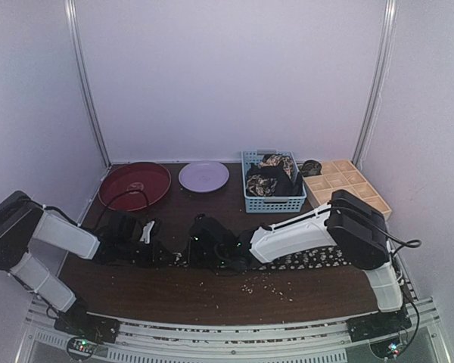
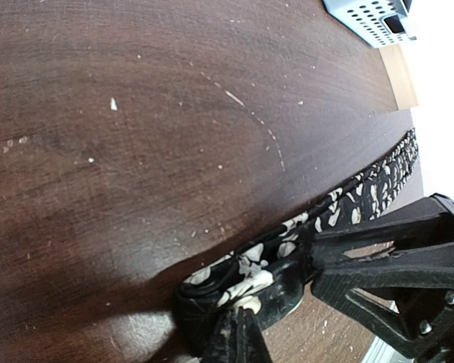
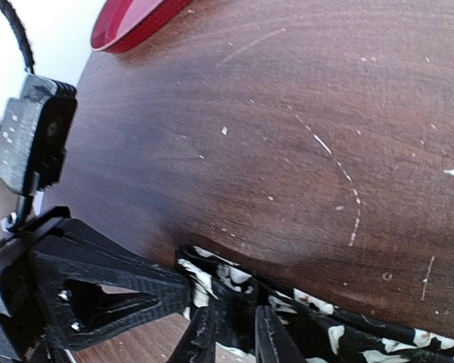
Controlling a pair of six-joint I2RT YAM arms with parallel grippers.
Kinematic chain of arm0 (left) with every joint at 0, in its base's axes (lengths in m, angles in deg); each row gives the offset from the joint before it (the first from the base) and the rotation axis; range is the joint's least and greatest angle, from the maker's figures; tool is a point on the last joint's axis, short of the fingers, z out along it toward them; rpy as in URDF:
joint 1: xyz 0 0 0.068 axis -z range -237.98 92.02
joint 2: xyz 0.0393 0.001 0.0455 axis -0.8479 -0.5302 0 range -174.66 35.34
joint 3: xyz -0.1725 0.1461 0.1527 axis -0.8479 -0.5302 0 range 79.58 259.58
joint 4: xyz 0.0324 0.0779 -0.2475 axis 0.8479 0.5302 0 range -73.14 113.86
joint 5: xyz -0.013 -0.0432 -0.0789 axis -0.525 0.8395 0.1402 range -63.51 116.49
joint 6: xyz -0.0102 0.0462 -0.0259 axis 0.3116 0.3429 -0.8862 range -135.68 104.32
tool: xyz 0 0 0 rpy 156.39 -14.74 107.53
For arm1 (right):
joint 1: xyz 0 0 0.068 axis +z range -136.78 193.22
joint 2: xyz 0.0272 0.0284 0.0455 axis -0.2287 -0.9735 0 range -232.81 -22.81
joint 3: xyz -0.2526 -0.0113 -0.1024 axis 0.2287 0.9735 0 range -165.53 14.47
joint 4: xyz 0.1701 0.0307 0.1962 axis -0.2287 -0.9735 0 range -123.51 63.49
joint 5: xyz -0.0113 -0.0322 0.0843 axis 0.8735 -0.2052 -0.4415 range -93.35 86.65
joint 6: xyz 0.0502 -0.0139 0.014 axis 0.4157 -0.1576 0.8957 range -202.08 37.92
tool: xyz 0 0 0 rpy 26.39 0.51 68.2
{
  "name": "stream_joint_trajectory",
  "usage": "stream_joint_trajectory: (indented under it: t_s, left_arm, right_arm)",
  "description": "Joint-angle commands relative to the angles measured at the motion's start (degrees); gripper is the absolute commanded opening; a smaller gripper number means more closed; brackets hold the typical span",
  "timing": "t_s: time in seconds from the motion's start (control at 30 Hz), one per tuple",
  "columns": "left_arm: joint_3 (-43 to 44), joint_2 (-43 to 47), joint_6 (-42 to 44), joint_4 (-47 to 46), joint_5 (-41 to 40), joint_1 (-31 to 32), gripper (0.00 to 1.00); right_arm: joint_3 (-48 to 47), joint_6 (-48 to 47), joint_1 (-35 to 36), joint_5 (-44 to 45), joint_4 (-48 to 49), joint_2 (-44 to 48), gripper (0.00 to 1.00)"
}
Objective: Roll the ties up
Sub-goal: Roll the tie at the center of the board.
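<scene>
On the table (image 1: 212,295) by the arms | tie (image 2: 367,189) mostly flat, left end folded over (barely a first turn) | left gripper (image 2: 238,325) pinches that fold, right gripper (image 3: 234,325) part open around it | more ties (image 1: 272,178) wait in basket (image 1: 276,204)

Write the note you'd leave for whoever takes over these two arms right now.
Left gripper: shut on the folded left end of the tie.
Right gripper: part open around the same tie, right beside it.
Ties: this one lies flat along the table; other ties sit bundled in the blue basket.
Done: only the first fold.
Left: roll this tie up, then the others.
</scene>
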Motion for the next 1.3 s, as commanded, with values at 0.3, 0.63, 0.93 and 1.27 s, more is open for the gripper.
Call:
stream_joint_trajectory:
  t_s: [0.3,0.63,0.93,1.27]
  left_arm:
    - [1.29,0.31,0.86,2.51,-2.63,0.03,0.03]
    - [3.44,6.07,1.61,17.41,-19.98,-0.74,0.10]
    - [2.82,-1.41,1.99,9.39,-11.23,-0.74,0.00]
    - [0.61,-0.02,-1.85,8.22,-8.65,-0.78,0.00]
  right_arm:
    - [-3.77,-1.68,-0.27,-0.91,-5.57,-4.78,0.13]
    - [-2.11,-1.41,-0.45,-0.01,-5.21,-4.67,0.12]
    - [-0.80,-1.38,-0.48,-0.28,-3.60,-3.62,0.12]
    - [2.78,-0.98,-0.59,-0.20,0.03,-1.84,0.12]
